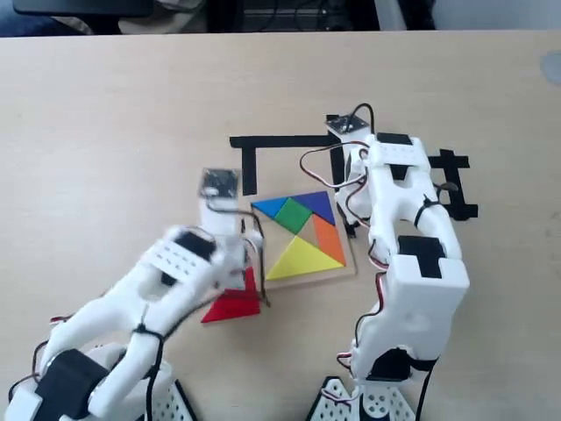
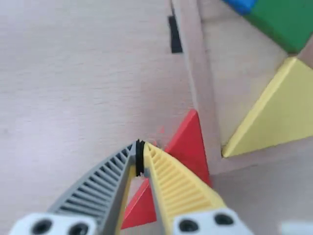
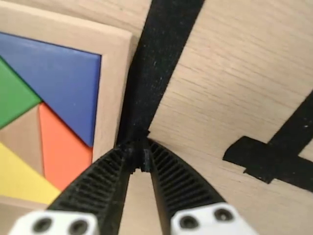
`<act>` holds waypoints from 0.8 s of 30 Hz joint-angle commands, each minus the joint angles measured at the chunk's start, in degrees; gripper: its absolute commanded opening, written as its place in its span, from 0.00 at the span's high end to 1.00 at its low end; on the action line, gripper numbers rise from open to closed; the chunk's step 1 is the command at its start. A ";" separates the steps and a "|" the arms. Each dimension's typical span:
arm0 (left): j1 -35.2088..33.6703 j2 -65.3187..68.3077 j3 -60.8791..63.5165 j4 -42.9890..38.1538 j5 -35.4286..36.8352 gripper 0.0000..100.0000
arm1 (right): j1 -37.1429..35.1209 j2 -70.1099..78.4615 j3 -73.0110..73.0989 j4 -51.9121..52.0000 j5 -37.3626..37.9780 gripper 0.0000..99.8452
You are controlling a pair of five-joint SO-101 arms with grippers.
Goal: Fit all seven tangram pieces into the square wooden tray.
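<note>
The square wooden tray [image 1: 349, 270] lies mid-table and holds blue [image 1: 270, 207], green [image 1: 296, 215], dark blue [image 1: 318, 204], orange [image 1: 330, 239] and yellow [image 1: 302, 258] pieces. A red triangle [image 1: 232, 304] lies on the table outside the tray's near left corner, with one point against the tray's outer wall [image 2: 203, 93]. My left gripper [image 2: 140, 155] is shut, its tips right over the red triangle [image 2: 188, 144]. My right gripper [image 3: 142, 159] is shut and empty, low over a black tape strip [image 3: 156, 58] just outside the tray's right wall [image 3: 115, 98].
Black tape lines [image 1: 280, 141] mark the table behind and to the right of the tray. The right arm [image 1: 412, 237] stands along the tray's right side, the left arm [image 1: 149, 289] at the near left. Bare tabletop lies to the far left.
</note>
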 commanded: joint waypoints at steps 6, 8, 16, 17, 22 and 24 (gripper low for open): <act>-3.82 -5.27 -20.18 29.19 -28.84 0.97 | -2.20 0.13 -0.40 0.53 1.05 0.99; -3.82 -5.63 -19.30 30.24 -29.98 0.97 | -2.11 0.13 -0.31 0.53 0.88 0.99; 2.42 -6.15 -6.46 25.23 -49.58 0.97 | -2.11 0.13 -0.31 0.53 0.70 0.99; 2.86 -6.15 -3.38 22.24 -49.76 0.97 | -2.11 0.13 -0.31 0.53 0.70 0.99; 3.82 -6.15 8.84 8.44 -48.18 0.97 | -0.97 0.04 -0.40 0.53 0.70 0.99; 3.91 -6.15 11.30 5.36 -45.45 0.97 | -0.44 -0.04 -0.40 0.53 0.70 0.99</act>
